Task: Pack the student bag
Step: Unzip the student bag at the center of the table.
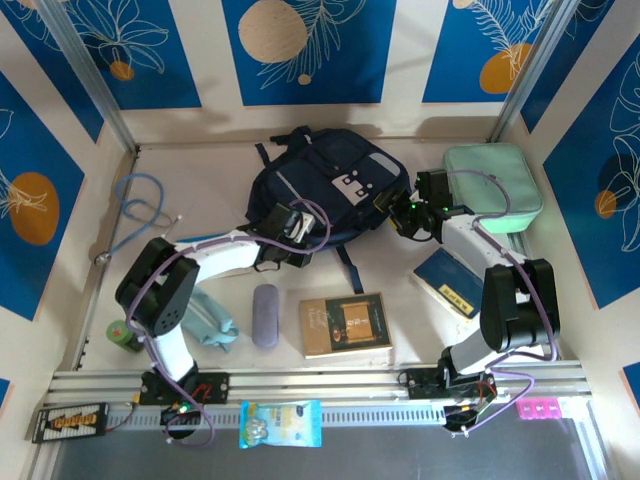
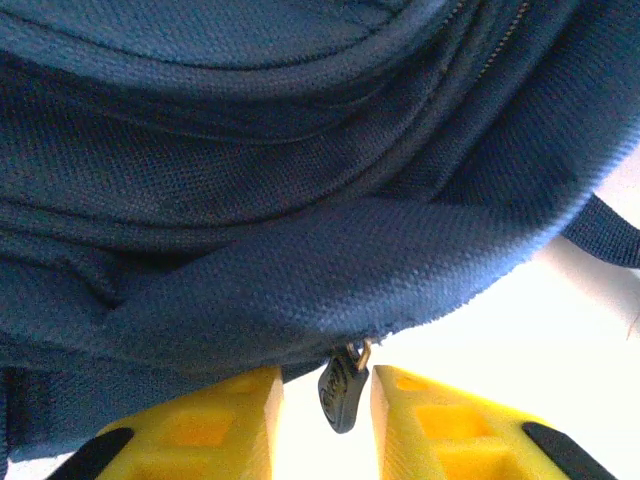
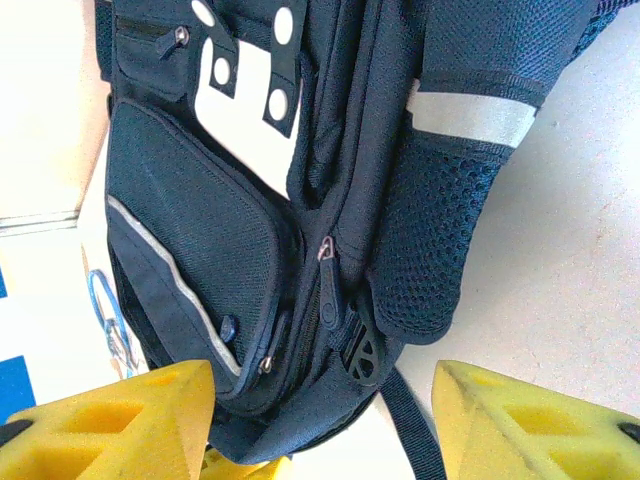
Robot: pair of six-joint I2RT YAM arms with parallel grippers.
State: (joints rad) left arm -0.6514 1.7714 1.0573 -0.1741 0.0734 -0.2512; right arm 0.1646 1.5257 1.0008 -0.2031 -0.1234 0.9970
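A: Where's the backpack [image 1: 325,185]?
B: Far middle of the table [image 1: 200,165], lying flat, front face up. Mint green case [image 1: 492,185] is just right of it, and a brown book [image 1: 345,323] is nearer the arms.
A: Look?
B: Dark navy fabric, biggest thing there. Light grey patch [image 3: 240,115] with round holes on the front. Grey trim along the front pocket [image 3: 190,240]. Mesh side pocket [image 3: 420,250] with a silver band [image 3: 470,115]. Black straps [image 1: 346,265] poke out at the edges.
A: Left gripper [image 1: 287,224]?
B: At the bag's near left edge. In the wrist view the yellow fingers [image 2: 200,430] are a little apart. A dark zipper pull [image 2: 342,392] hangs in the gap and touches neither side that I can see. Not gripping.
A: Right gripper [image 1: 405,205]?
B: At the bag's right side, fingers [image 3: 120,420] spread wide. The bag's end sits between them, no contact. Holding nothing.
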